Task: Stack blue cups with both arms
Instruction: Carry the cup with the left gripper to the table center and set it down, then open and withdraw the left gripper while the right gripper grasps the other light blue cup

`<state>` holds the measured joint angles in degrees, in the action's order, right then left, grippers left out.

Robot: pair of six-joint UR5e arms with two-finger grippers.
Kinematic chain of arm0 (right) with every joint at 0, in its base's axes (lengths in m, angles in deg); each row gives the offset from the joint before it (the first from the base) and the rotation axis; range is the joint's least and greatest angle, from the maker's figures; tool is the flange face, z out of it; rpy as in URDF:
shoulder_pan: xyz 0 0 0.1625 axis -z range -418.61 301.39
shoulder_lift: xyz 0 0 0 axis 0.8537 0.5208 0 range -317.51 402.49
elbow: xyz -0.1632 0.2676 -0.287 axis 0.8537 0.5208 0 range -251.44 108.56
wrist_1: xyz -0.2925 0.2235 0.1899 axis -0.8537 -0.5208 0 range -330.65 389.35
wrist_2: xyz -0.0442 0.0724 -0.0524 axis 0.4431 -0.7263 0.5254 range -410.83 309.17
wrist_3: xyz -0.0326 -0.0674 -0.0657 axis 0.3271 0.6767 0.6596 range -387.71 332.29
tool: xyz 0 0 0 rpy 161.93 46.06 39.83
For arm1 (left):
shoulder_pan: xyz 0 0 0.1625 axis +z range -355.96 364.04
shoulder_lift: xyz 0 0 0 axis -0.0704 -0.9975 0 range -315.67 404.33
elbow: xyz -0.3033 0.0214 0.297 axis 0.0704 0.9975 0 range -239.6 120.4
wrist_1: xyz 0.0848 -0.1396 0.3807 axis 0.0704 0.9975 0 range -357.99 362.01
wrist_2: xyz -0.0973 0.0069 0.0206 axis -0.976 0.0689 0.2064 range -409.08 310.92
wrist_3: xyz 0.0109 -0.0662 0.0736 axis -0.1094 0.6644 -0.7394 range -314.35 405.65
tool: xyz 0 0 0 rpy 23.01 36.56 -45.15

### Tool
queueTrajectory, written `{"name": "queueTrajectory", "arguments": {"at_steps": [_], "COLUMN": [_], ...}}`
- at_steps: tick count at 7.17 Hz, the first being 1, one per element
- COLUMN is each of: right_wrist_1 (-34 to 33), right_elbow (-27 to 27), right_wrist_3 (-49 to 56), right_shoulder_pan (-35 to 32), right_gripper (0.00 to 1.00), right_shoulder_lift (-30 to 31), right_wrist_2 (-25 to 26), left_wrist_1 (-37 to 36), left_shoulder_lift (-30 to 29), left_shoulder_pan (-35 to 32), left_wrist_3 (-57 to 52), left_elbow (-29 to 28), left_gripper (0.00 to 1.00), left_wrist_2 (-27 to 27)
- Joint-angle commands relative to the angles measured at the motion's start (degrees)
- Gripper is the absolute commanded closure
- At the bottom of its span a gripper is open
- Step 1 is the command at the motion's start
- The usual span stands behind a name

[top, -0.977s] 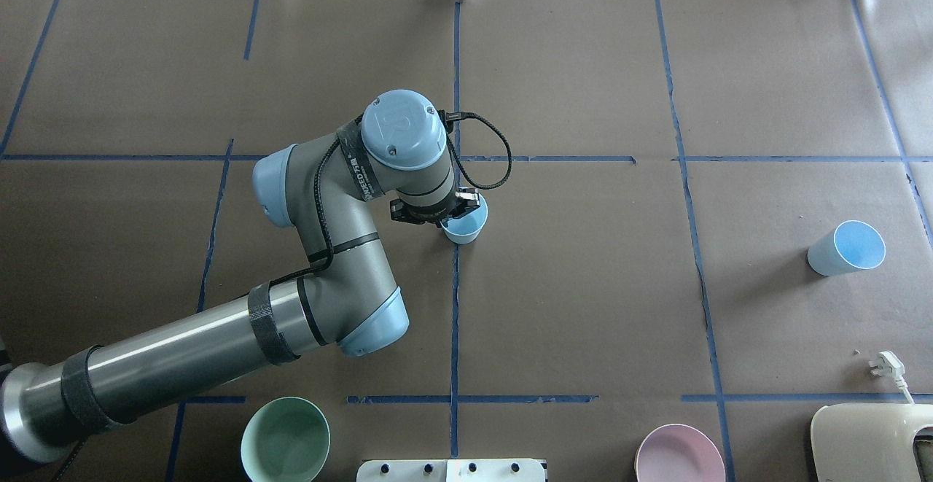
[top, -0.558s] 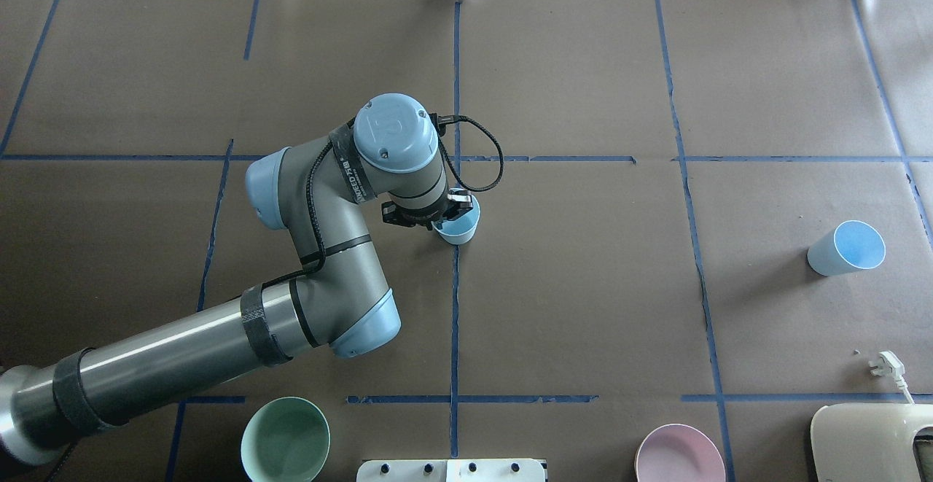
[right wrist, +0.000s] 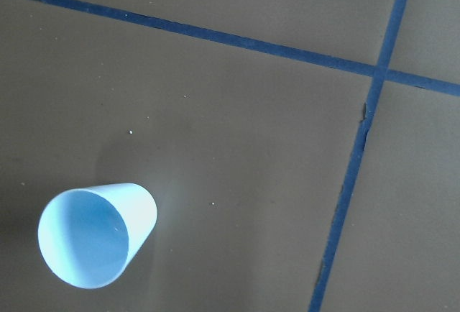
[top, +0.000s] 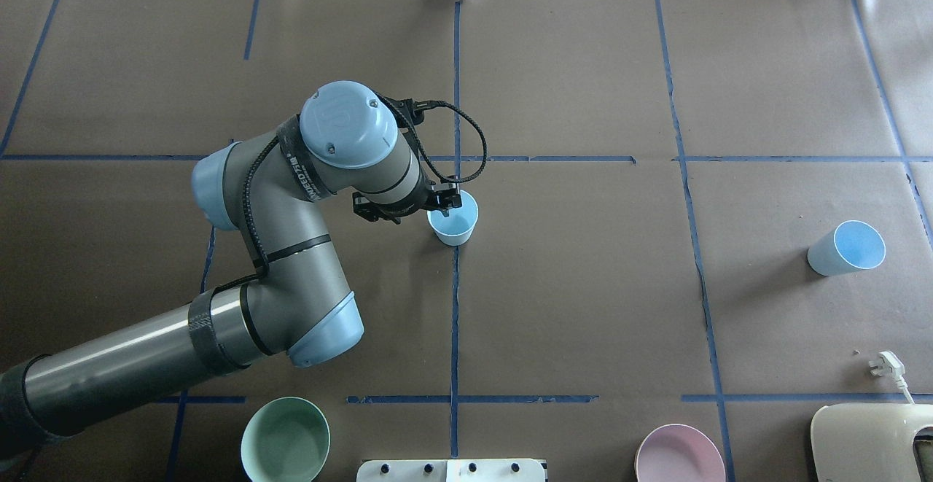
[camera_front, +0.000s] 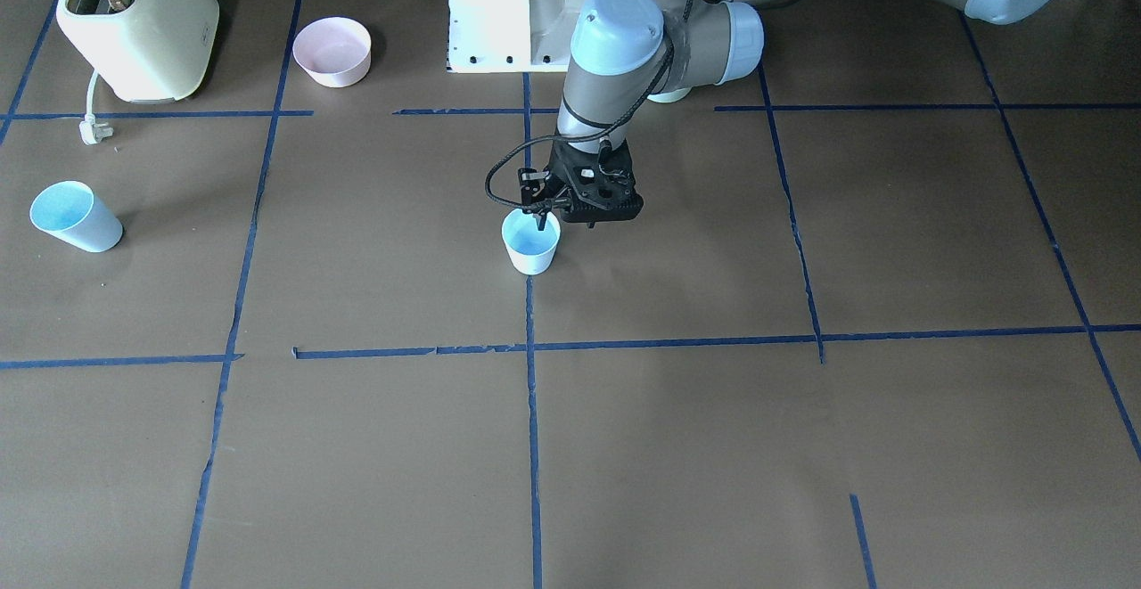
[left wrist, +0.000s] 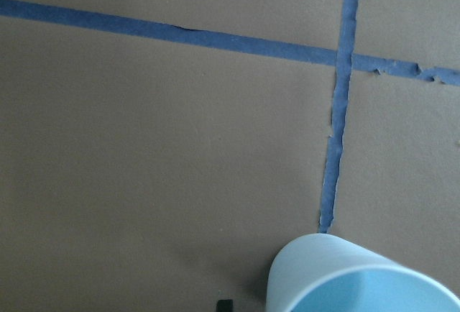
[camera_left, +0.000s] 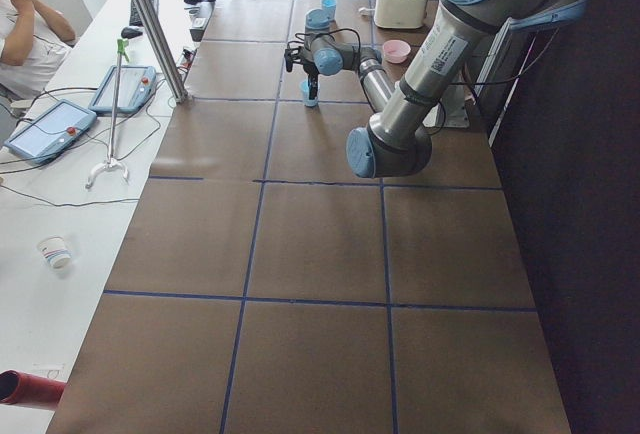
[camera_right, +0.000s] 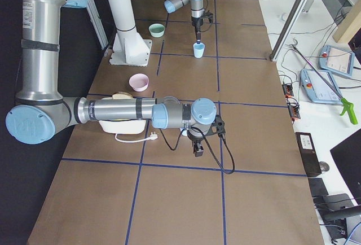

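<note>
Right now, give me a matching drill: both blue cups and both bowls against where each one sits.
Things:
1. cup by left claw
2. other cup
3. mint-green bowl
4. pink bowl

Places:
a. robot's edge of the table, its right side
b. on the centre tape line
c. robot's edge of the table, its left side
d. mid-table, far out on its right

Pairs: 1-b, 2-d, 3-c, 4-a

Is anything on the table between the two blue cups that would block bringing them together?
Nothing visible does. Between the centre cup and the far-right cup only the taped table shows; the pink bowl sits nearer the robot.
</note>
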<state>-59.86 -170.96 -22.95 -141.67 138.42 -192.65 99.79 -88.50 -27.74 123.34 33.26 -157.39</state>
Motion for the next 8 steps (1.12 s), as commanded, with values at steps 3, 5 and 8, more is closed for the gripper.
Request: {"name": "queueTrajectory", "arguments": {"at_steps": [3,5,8], "right_wrist_1": [29.25,29.36,29.36], "right_elbow": [0.99,1.61,3.45], "right_wrist_3": [-35.12,-36.93,-37.28], "right_shoulder_pan": [14.9,17.14,19.94], "right_gripper": [0.0,0.0,0.01], "right_shoulder_lift": [6.01,5.67,4.71], "right_wrist_2": [3.72,6.28,7.51], "left_wrist_1": [-8.55,-8.57,-8.57], "left_shoulder_lift": [3.97,4.06,4.15], "left_shoulder_pan": [-4.34,-4.44,-4.61], "left_wrist_3": [-0.44,-0.62,-0.62], "left_elbow": [12.95,12.87,12.87], "left_gripper": [0.0,0.0,0.0], "left_wrist_2": [-0.93,-0.93,-0.93]}}
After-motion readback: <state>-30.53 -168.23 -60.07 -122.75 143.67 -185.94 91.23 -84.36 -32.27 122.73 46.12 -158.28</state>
